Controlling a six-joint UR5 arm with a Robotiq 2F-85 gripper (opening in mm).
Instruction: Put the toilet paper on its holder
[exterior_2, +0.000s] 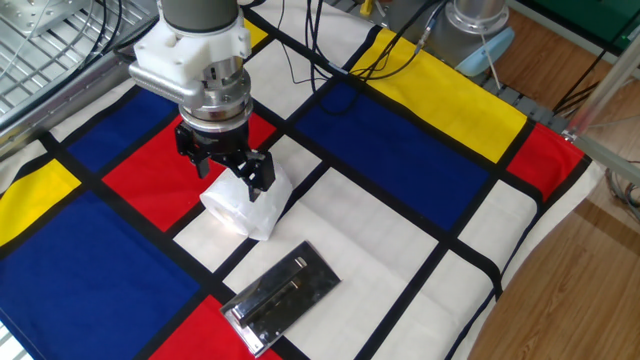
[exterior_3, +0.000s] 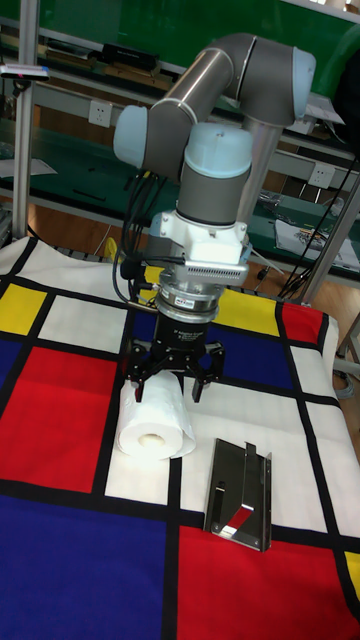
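The gripper (exterior_3: 171, 377) is standing with its two dark fingers (exterior_2: 257, 176) spread wide, one over the toilet paper (exterior_3: 154, 420), the other out past the side of the roll. In the tall fixed view the left finger is overlapping the roll and the right one is hanging clear to its right; whether the left pad is actually pressing into the paper cannot be told from either view. The toilet paper (exterior_2: 247, 205) is lying on its side on a white panel of the colour-block cloth (exterior_2: 420, 150), just beside the black stripe, its hollow core facing the near side in the tall fixed view. The roll is looking soft and slightly crumpled, with loose paper bulging at one edge. The holder (exterior_2: 283, 295) is lying flat on the cloth, nearer than the roll in the fixed view and apart from it, not touching. In the tall fixed view the holder (exterior_3: 240, 496) is lying to the right of the roll, its shiny plate showing dark reflections and a slim bar running along its length.
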